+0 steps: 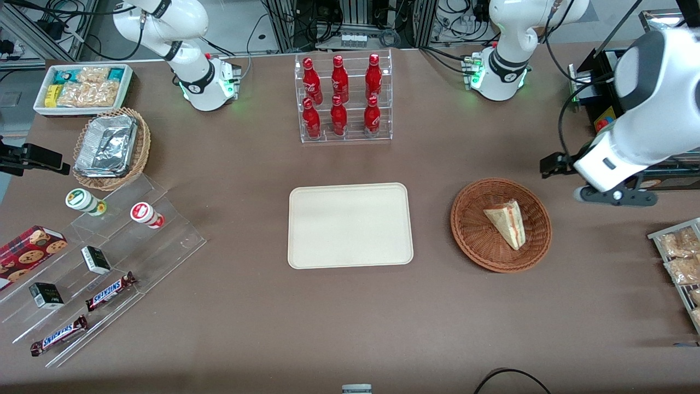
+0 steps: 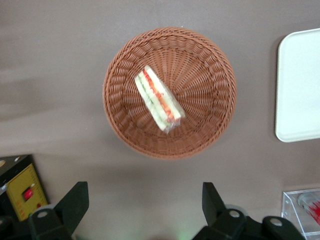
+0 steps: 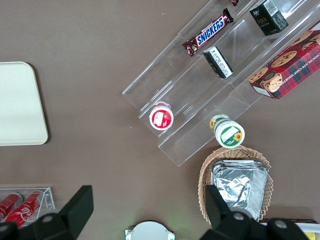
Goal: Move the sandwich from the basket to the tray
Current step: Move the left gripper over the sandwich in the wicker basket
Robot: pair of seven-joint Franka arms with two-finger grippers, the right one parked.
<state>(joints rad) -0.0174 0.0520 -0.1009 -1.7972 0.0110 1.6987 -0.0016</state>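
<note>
The sandwich [image 1: 506,221], a pale bread wedge with red, orange and green filling at its cut edge, lies in the round reddish-brown wicker basket [image 1: 470,241]. The cream tray [image 1: 350,225] lies flat beside the basket, toward the parked arm's end, with nothing on it. My left gripper [image 1: 555,164] hangs high above the table, just off the basket's rim toward the working arm's end and farther from the front camera. In the left wrist view the gripper [image 2: 144,200] is open and empty, with the sandwich [image 2: 159,99], the basket [image 2: 210,65] and the tray's edge [image 2: 300,85] below it.
A clear rack of red bottles [image 1: 344,98] stands farther from the front camera than the tray. A black box with a yellow panel [image 2: 22,192] sits near my arm. A rack of snack packets [image 1: 681,257] is at the working arm's end. Acrylic steps [image 1: 109,257] and a foil-lined basket [image 1: 109,145] are at the parked arm's end.
</note>
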